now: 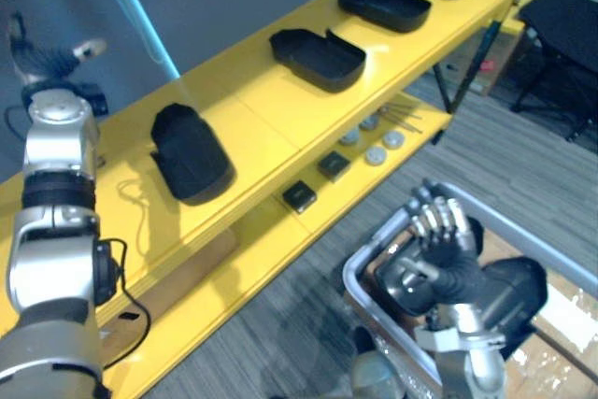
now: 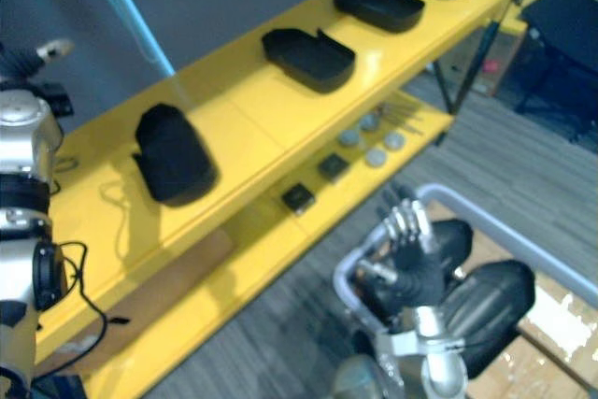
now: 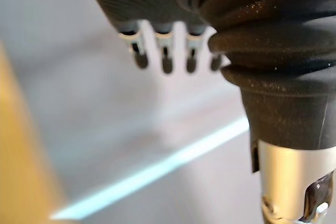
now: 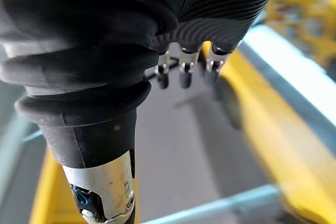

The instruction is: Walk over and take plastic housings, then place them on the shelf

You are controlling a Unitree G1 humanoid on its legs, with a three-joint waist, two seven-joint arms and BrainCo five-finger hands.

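Several black plastic housings lie in a row on the top board of the yellow shelf (image 1: 280, 109); they all lie hollow side up. More black housings rest in the grey bin (image 1: 360, 273) at the lower right. My right hand (image 1: 447, 254) hovers over that bin, fingers (image 4: 184, 72) relaxed and holding nothing. My left hand (image 1: 47, 61) is raised at the far left in front of the wall, its fingers (image 3: 167, 59) straight and empty.
On the lower shelf board lie two small black squares (image 1: 299, 196) and a few grey discs (image 1: 376, 154). A dark folding frame (image 1: 561, 35) stands at the upper right on the grey carpet. Cardboard (image 1: 561, 343) lies beside the bin.
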